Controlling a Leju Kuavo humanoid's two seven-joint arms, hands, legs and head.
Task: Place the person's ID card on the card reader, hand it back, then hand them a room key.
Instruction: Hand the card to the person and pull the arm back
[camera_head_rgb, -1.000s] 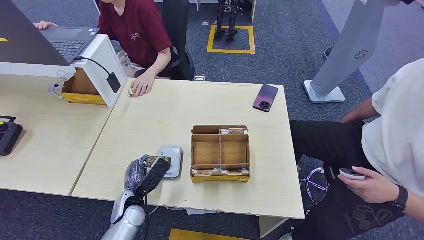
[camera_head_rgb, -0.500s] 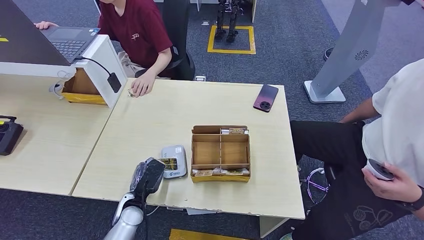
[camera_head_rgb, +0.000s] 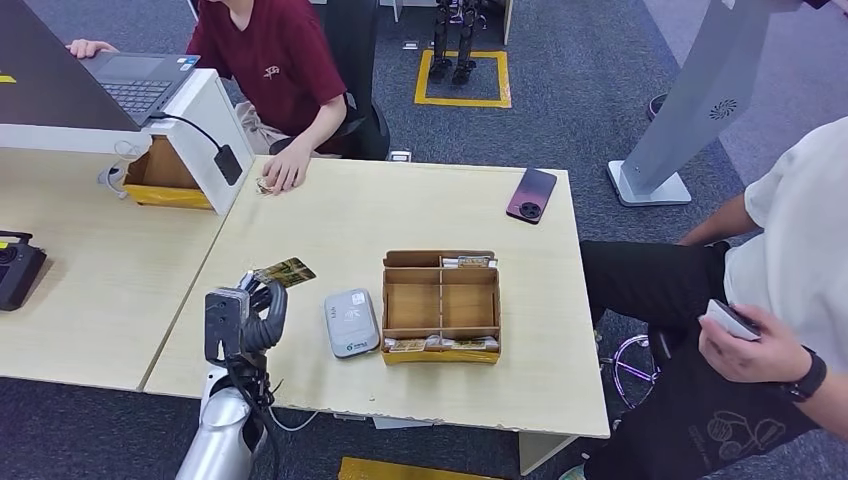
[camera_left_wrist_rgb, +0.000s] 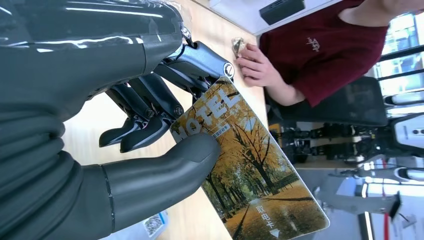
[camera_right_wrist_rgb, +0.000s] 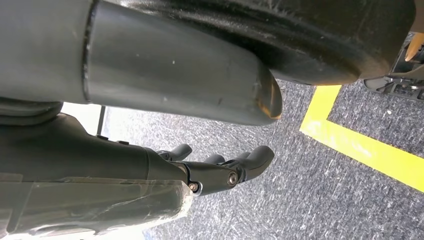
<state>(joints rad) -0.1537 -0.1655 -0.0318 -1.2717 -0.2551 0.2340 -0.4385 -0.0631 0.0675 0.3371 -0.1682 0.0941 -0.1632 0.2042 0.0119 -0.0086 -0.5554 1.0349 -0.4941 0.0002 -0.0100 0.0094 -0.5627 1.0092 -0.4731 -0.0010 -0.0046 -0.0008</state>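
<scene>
- Since a second ago the left hand (camera_head_rgb: 247, 312) has lifted off the card reader (camera_head_rgb: 351, 322) and swung away to the side, carrying the card (camera_head_rgb: 285, 272) with it; the reader, earlier half covered by the hand and the card, now lies bare on the tabletop (camera_head_rgb: 330, 225), just beside the hand.
- The left hand pinches the card between its thumb (camera_left_wrist_rgb: 165, 167) and the darker fingers (camera_left_wrist_rgb: 165, 102). The card sticks out beyond the fingertips, pointing to the right across the tabletop.
- In the left wrist view the card's face (camera_left_wrist_rgb: 250, 165) shows an autumn tree picture and the word HOTEL; the small print under it is too fine to read. Part of one edge is hidden under the thumb.
- The seated person's hand (camera_head_rgb: 285, 172) rests on the far edge of the tabletop, well beyond the card, over a small object (camera_head_rgb: 263, 185) that is too small to make out.
- The cardboard tray (camera_head_rgb: 441, 305) stands past the reader from the hand. Its middle compartments look empty; thin items line its front and back slots, but what they are cannot be told.
- The right hand (camera_right_wrist_rgb: 220, 167) hangs over the carpet with its fingers loosely apart and nothing in them.
- A second person at the right side is cut off by the picture edge and holds a small flat thing (camera_head_rgb: 731, 319). A phone (camera_head_rgb: 531, 195) lies at the tabletop's far corner.
</scene>
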